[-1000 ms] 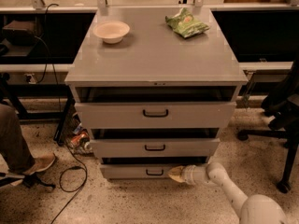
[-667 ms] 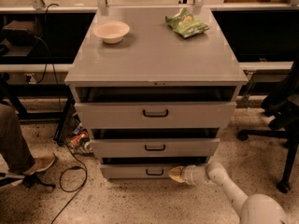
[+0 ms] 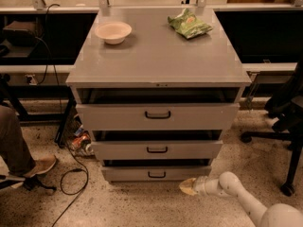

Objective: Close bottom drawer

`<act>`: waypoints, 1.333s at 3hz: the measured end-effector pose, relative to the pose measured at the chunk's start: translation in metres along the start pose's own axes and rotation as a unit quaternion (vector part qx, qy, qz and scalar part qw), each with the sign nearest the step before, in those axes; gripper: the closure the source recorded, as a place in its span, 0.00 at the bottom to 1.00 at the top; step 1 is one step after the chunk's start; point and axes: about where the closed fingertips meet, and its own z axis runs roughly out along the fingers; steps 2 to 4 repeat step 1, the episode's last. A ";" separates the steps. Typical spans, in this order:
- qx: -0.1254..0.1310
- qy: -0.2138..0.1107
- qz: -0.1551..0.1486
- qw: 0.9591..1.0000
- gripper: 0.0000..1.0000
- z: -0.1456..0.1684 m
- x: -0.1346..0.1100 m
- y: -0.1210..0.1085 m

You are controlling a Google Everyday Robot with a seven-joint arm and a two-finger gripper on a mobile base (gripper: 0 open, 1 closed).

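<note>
Down at the foot of the grey cabinet (image 3: 156,56), the bottom drawer (image 3: 125,174) sits much where it did a second ago, its flat front with the small black handle (image 3: 156,174) stepped slightly back from the middle drawer (image 3: 120,150) above. A dark slit still shows along its top edge, so I cannot say it is fully home. What has changed is the gripper (image 3: 188,187). It was pressed against the front to the right of the handle. Now it has backed away and drifted right, hanging over the speckled floor just off the drawer's lower right corner, its tips drawn together into one pale wedge and grasping nothing. To me that reads as the push ending or slipping off. Further up, the top drawer (image 3: 113,116) stands out furthest, and a bowl (image 3: 113,32) and green bag (image 3: 189,24) rest on top.
</note>
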 end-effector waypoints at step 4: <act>-0.010 0.007 0.040 0.999 1.00 -0.016 0.024 0.013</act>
